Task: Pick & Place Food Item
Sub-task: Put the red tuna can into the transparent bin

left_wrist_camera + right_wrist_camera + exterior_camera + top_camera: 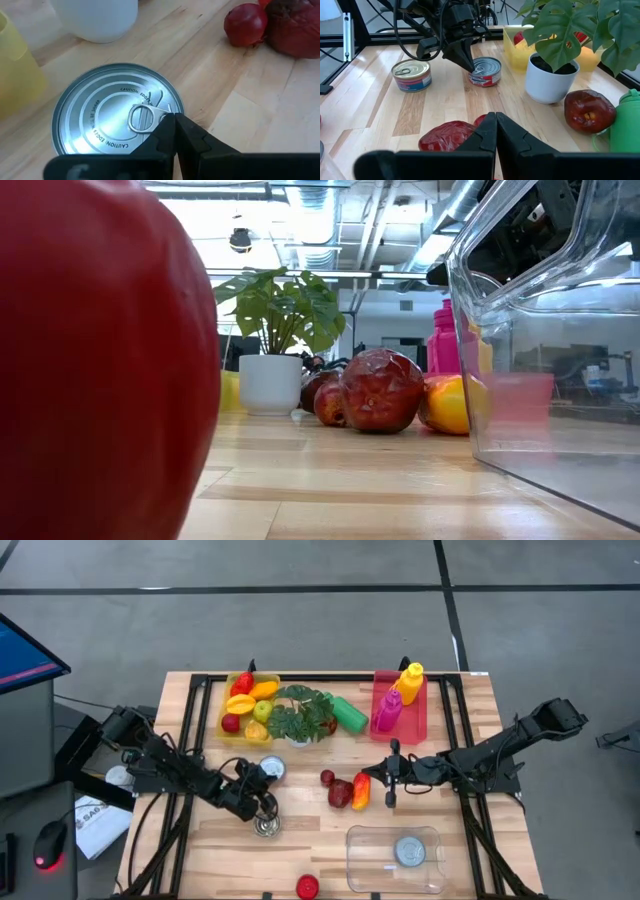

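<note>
A silver-lidded can point(117, 115) with a pull tab stands on the wooden table beside the white plant pot point(547, 80); in the high view it is the can point(271, 769) left of centre. My left gripper point(175, 122) point(469, 64) is shut, its tips slanting down at the lid's edge by the tab. A second can point(411, 75) stands nearer the front edge. My right gripper point(496, 120) point(380, 780) is shut and hovers to the right of a dark red food item point(447, 136) at the table's middle, holding nothing. My left gripper has its shut fingertips point(172, 120) at the can lid's rim beside the pull tab point(142, 117), slanting down from the table's left. I cannot tell whether they touch the lid. The can stands upright on the table.
A clear container point(393, 858) with a can point(410, 851) inside sits front right. A red round item point(307, 886) lies at the front edge. A yellow tray of fruit point(245, 705), the plant point(300, 715) and a pink tray with bottles point(400, 700) line the far side.
</note>
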Available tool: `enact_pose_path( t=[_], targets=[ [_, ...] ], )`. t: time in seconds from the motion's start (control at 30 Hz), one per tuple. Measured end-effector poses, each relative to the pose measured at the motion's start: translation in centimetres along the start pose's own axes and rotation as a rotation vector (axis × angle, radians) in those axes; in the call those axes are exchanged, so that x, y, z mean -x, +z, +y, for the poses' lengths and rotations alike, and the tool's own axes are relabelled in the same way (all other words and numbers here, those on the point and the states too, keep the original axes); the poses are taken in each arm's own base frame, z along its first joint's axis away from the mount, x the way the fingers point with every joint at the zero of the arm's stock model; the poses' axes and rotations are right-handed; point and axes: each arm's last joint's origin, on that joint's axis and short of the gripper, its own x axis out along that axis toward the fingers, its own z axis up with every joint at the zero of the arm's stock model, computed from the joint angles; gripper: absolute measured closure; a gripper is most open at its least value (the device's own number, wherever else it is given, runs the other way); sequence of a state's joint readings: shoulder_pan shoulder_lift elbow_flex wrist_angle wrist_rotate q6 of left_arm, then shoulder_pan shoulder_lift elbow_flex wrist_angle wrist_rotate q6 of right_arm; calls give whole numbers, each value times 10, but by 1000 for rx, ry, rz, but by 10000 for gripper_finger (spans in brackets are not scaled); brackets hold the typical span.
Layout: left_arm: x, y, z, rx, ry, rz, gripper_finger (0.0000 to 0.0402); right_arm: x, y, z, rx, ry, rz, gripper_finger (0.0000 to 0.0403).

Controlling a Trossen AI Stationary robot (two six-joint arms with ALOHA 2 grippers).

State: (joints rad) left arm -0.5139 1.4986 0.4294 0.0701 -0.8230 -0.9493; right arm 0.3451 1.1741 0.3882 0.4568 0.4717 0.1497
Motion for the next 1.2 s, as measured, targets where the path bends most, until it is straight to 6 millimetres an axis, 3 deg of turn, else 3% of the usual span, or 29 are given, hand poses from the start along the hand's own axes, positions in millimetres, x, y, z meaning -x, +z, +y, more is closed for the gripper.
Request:
enact_pose_path(
  t=[0.77,1.07,1.2],
  targets=[
    [16,-14,-9,-124,-57,-24,402,0,0,0,0,0,0,403],
    [15,-3,-12,-38,-44,-120,402,0,0,0,0,0,0,403],
    [9,4,-14,35,-98,-85,402,0,0,0,0,0,0,403]
  ],
)
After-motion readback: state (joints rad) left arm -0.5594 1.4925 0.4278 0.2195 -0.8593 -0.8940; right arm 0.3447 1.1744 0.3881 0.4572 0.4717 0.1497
